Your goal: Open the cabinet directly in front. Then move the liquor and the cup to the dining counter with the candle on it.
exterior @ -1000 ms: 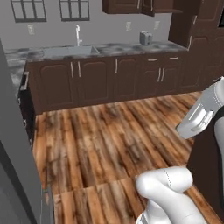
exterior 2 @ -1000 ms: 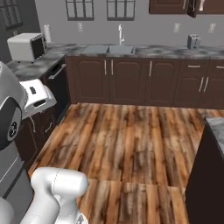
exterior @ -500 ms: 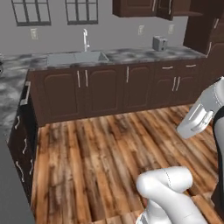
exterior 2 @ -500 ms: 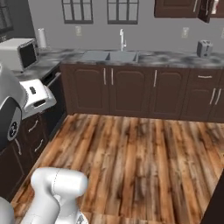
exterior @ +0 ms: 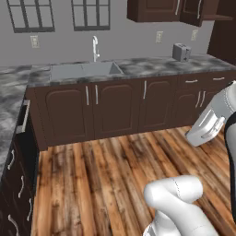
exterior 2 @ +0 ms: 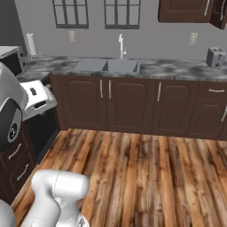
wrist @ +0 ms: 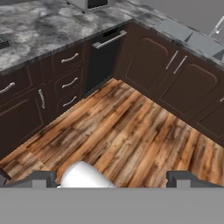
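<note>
The dark brown wall cabinet (exterior: 156,10) (exterior 2: 184,9) hangs high at the back right, with one door open and long silver handles. My gripper (wrist: 111,181) is open with nothing between its fingertips (wrist: 40,178); it looks down over the wood floor (wrist: 131,131) towards low corner cabinets. My white hand shows at the right edge of the left base view and the left edge of the right base view. The liquor, the cup, the dining counter and the candle are out of view.
A marbled counter with a sink (exterior: 83,70) (exterior 2: 106,65) and faucet (exterior: 94,46) runs along the back wall over low cabinets. A toaster (exterior: 181,51) (exterior 2: 216,56) stands on it at the right. Low drawers (wrist: 65,78) line the left side. A paper towel roll (exterior 2: 31,44) stands far left.
The whole picture has shifted: the base has driven and turned, so the sink counter is nearer and more central. The arm holds the same pose, and the gripper stays open.
</note>
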